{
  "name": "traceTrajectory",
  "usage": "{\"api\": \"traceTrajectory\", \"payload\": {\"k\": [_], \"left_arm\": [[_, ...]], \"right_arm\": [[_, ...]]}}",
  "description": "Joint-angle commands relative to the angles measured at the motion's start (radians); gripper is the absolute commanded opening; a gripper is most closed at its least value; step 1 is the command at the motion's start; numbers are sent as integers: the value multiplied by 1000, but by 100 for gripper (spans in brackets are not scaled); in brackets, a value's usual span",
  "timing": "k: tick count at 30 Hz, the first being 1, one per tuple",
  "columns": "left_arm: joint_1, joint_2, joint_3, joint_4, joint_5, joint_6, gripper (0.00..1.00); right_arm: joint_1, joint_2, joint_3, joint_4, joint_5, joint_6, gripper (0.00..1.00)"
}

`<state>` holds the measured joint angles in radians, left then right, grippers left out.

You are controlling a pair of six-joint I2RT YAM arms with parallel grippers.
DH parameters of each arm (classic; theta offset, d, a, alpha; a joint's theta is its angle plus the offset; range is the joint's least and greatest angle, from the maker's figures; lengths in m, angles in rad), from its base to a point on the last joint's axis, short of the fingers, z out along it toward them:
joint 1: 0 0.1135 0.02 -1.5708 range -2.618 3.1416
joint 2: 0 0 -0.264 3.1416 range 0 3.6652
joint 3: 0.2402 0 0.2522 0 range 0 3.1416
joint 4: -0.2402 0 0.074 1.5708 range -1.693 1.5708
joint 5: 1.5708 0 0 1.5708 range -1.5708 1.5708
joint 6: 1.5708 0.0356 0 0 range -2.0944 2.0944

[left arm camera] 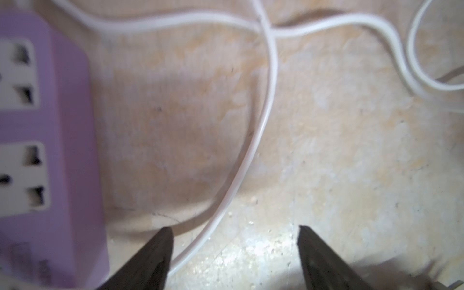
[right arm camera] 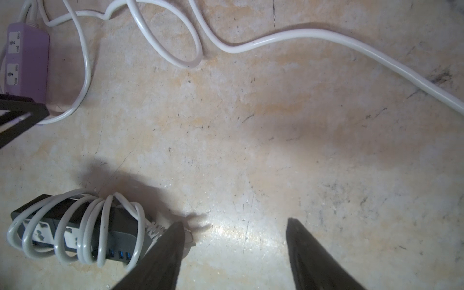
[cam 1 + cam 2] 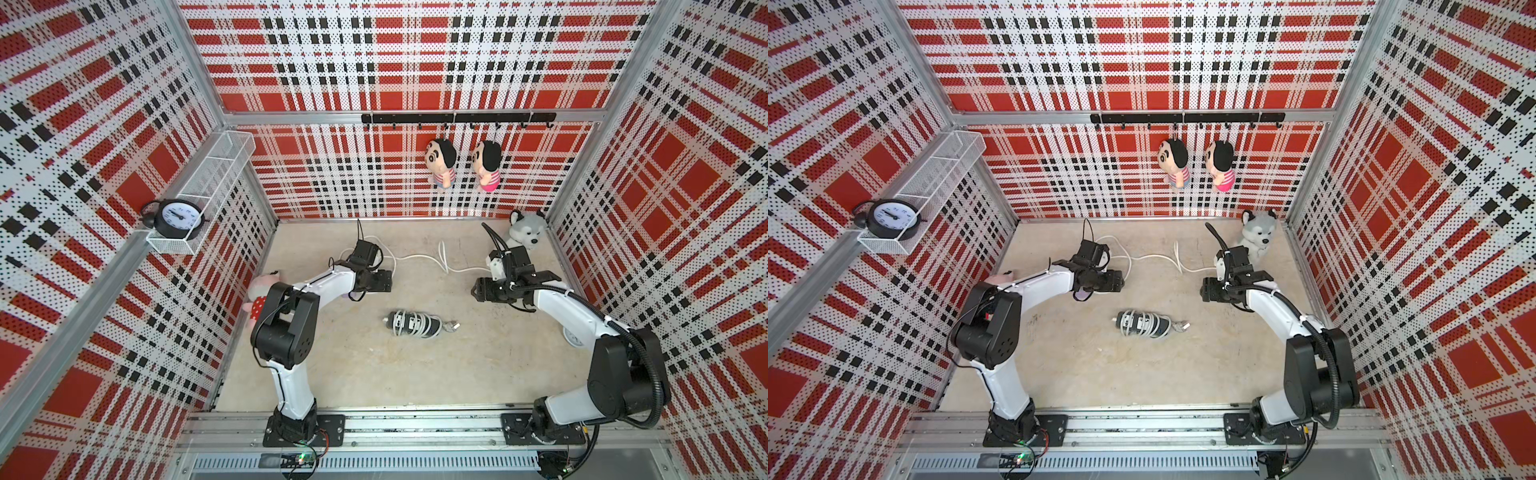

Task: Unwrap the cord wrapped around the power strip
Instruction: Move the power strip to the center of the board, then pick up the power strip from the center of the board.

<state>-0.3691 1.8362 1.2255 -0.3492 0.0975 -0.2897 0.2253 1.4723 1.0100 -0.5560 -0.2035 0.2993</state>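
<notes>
The left gripper [image 1: 233,241] hangs just left of the middle of the table [image 3: 332,365] with its jaws wide apart and nothing clamped; a strand of loose white cord [image 1: 266,113] lies on the surface beneath it, passing just beside one fingertip, and the purple power strip [image 1: 50,150] sits close alongside. The right gripper [image 2: 233,238] is also parted and empty, hovering at the right and pointing toward the middle. That loose cord trails from the purple strip across the far part of the table towards the right arm, so that strip looks dealt with. The dark power strip [image 3: 411,324] lies on the table in the middle, between the two grippers and nearer than both, with several coils [image 2: 82,226] of white cord wound round its body and its plug [image 3: 451,326] lying free at its right end. By my reading the step in hand is the move to this second, still-wrapped strip. The next move calls for one gripper to come down and pin the dark body at its left end, while the other closes on the plug end and leads it round the body, turn by turn, without dragging the strip along. A husky plush [image 3: 525,230] sits in the far right corner, well clear
</notes>
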Motion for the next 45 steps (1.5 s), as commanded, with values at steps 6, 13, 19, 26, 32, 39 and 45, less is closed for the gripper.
{"api": "traceTrajectory", "payload": {"k": [6, 13, 19, 26, 32, 39, 45], "left_arm": [[-33, -152, 23, 57, -72, 74, 98], [-87, -285, -11, -35, -84, 103, 99], [-92, -402, -189, -29, 53, -2, 77], [-124, -500, -416, 195, 188, -204, 90], [-177, -466, -459, 236, 189, -229, 98], [-177, -408, -497, 275, 186, -236, 98], [-139, -390, -547, 387, 226, -234, 98]], "right_arm": [[96, -38, -7, -125, -60, -104, 73], [246, -19, -60, -93, -92, -216, 80], [272, 15, -76, -29, -68, -286, 83], [276, 96, -57, -61, -66, -274, 75], [281, 115, -68, -41, -54, -248, 73], [279, 115, -83, -22, -39, -226, 72], [280, 121, -83, -20, -42, -220, 71]]}}
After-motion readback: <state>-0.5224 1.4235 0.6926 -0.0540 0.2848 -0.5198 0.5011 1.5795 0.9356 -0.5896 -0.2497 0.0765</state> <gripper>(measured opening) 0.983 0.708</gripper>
